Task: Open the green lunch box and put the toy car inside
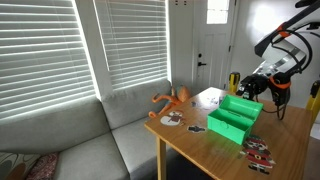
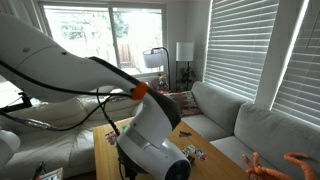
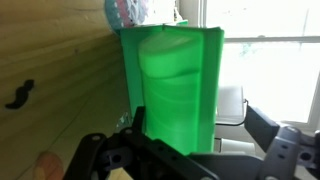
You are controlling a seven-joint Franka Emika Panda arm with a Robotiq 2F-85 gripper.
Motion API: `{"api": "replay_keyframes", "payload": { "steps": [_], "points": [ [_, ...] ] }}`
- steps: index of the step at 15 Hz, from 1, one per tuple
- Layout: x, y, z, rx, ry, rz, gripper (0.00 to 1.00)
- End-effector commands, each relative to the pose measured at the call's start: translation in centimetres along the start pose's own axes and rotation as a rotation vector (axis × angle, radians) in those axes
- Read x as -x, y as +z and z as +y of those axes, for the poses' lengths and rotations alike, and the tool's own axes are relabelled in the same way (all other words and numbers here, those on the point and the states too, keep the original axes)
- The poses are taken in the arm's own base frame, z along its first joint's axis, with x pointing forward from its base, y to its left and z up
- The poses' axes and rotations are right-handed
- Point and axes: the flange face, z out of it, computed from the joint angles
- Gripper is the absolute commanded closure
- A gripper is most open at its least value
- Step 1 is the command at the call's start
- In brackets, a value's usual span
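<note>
The green lunch box (image 1: pixel 234 117) stands on the wooden table (image 1: pixel 290 140) with its lid raised. In the wrist view it (image 3: pixel 175 75) fills the middle of the picture. My gripper (image 1: pixel 254 86) hovers at the box's far end. In the wrist view the gripper (image 3: pixel 200 130) is open, its two fingers wide apart, and part of the green box lies between them close to the left finger. Small red, white and black toys (image 1: pixel 260 151) lie near the table's front edge. I cannot tell which is the toy car.
An orange toy with long arms (image 1: pixel 172 98) lies at the table's far corner, and small items (image 1: pixel 171 120) sit beside it. A grey sofa (image 1: pixel 70 130) stands next to the table under blinds. My arm (image 2: pixel 120 90) blocks much of an exterior view.
</note>
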Motion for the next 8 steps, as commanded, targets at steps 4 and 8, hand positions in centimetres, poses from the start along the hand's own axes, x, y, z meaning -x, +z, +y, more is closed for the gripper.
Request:
{"api": "replay_keyframes", "payload": {
  "steps": [4,8],
  "points": [
    [-0.1,-1.6,-1.9,0.164,0.056,-0.016,0.0],
    [-0.2,-2.4,-2.6,0.237,0.089,-0.01,0.0]
  ]
}}
